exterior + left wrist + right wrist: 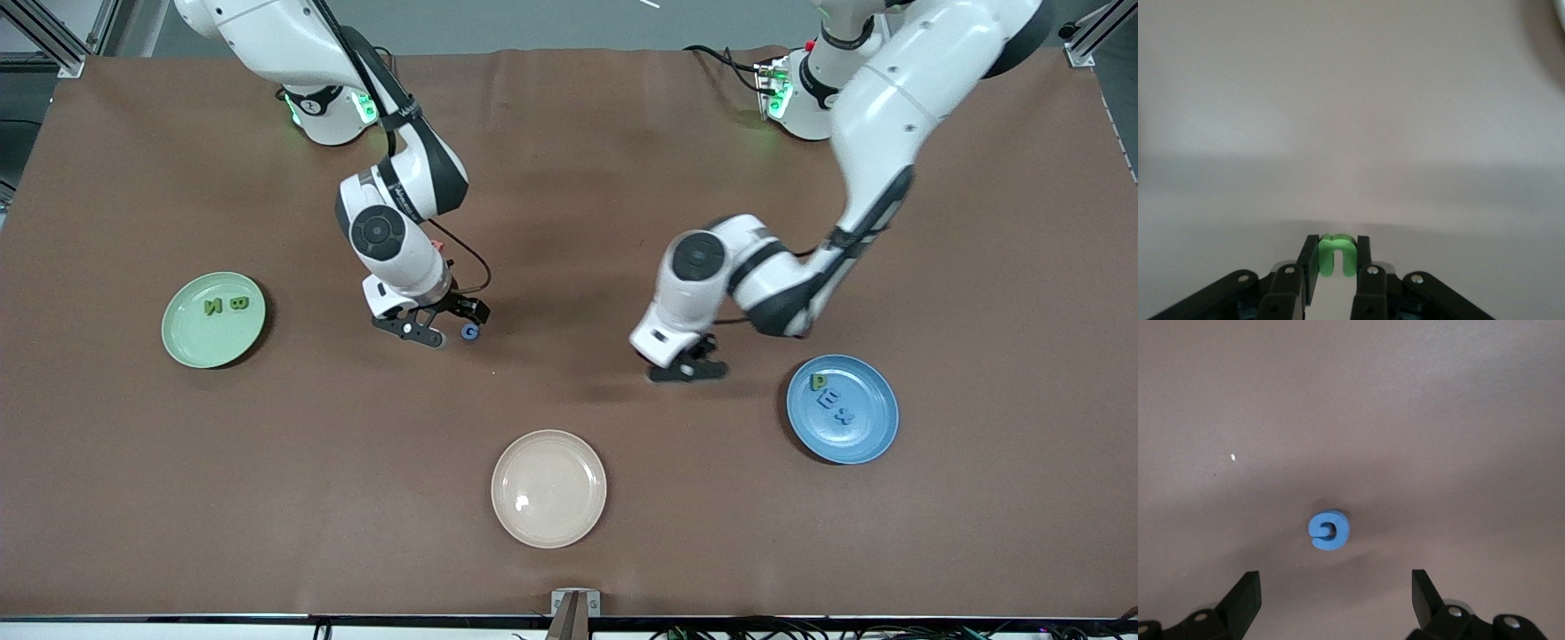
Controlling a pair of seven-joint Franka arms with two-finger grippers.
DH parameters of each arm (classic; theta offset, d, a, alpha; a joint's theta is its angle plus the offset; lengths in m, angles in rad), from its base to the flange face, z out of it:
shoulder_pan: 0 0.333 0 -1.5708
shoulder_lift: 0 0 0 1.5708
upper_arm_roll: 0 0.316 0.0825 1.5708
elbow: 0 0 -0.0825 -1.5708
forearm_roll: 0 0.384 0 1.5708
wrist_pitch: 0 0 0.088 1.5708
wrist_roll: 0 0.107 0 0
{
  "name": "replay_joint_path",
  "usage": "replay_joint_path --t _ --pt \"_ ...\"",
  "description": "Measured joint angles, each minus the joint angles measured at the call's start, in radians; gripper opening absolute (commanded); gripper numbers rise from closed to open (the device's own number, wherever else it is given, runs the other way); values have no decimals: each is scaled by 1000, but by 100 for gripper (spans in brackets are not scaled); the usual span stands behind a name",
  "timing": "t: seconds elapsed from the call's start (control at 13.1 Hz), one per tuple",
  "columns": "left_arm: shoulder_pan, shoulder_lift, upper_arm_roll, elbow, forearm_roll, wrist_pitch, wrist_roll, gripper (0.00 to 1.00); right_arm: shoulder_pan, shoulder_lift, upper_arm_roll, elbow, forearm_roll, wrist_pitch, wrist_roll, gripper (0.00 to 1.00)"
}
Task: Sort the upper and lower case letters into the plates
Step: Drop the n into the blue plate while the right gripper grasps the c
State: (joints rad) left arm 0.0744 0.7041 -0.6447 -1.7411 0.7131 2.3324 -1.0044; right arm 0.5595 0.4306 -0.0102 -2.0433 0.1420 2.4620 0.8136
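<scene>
Left tool [1336, 263]: pinching a green letter [1336, 255] (lowercase "n", it seems) low over the surface [569, 178], just beside the blue plate [867, 440], which holds three letters. Right tool [1335, 603]: spread wide above a blue letter G [1329, 531] lying on the surface mid-table. Mint green plate [187, 342]: toward the right arm's end, two letters in it. Cream plate [548, 488]: bare, nearest the front camera. Step in hand: carrying the green letter. Next, by my judgement: set the green letter down on its plate; the right tool descends and closes on the G.

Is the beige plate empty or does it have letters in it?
Empty. The beige plate shows only its bare glossy surface, while the green plate and the blue plate each hold letters.
</scene>
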Motion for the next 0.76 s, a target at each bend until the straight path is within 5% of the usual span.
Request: replay_joint_path --t 0.46,0.53,0.76 --pt "256 -34 -1 -14 0 -21 147 4 14 98 -4 70 0 31 36 74" --pt "276 -33 0 -19 0 -22 154 11 14 108 -5 70 0 42 36 70" --pt "341 -27 8 -24 0 -24 187 100 17 125 -6 70 0 47 36 58"
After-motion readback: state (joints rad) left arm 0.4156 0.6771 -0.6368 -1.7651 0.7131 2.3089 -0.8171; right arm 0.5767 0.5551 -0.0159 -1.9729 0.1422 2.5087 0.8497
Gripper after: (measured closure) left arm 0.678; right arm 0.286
